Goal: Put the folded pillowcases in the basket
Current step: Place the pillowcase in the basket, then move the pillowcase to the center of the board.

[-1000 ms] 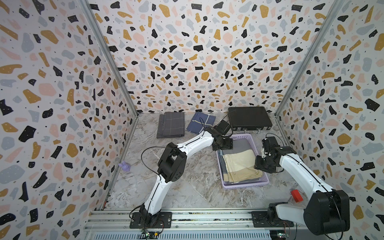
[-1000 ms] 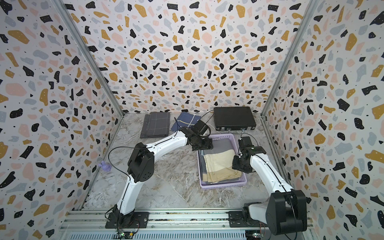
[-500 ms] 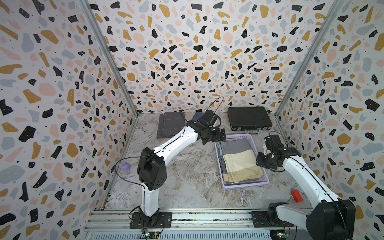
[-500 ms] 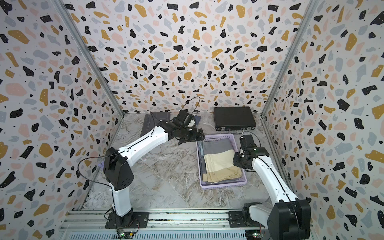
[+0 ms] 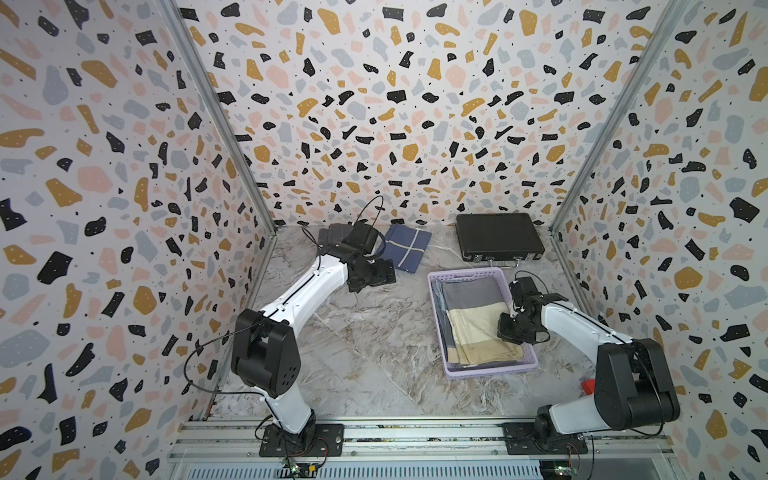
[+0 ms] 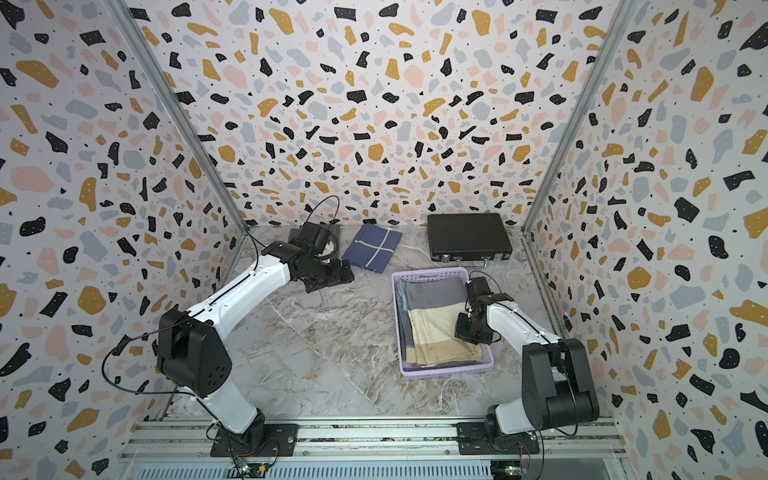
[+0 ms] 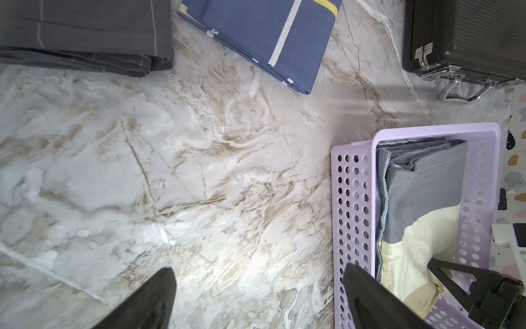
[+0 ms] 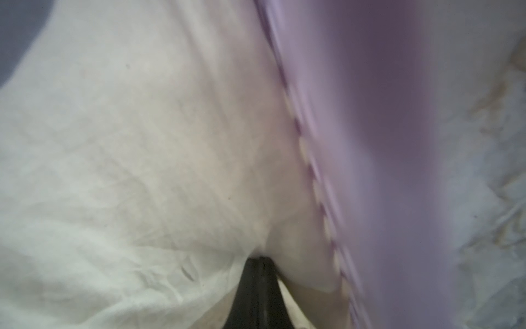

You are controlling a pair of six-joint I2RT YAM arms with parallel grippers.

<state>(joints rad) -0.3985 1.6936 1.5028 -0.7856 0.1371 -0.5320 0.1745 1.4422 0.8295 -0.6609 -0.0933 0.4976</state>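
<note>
Right gripper [image 8: 260, 260] is closed, pinching the pillowcase [image 5: 473, 324], though its wrist view is blurred. Left gripper [image 7: 257, 273] is open. The folded grey and cream pillowcase lies in the basket [image 5: 465, 274].

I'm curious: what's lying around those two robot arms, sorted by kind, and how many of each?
Folded cloths: 3 (dark grey cloth, blue cloth, grey-and-cream pillowcase inside the lavender basket)
Baskets: 1
Cases: 1 (black case)
Small red object: 1
Total: 6
</note>
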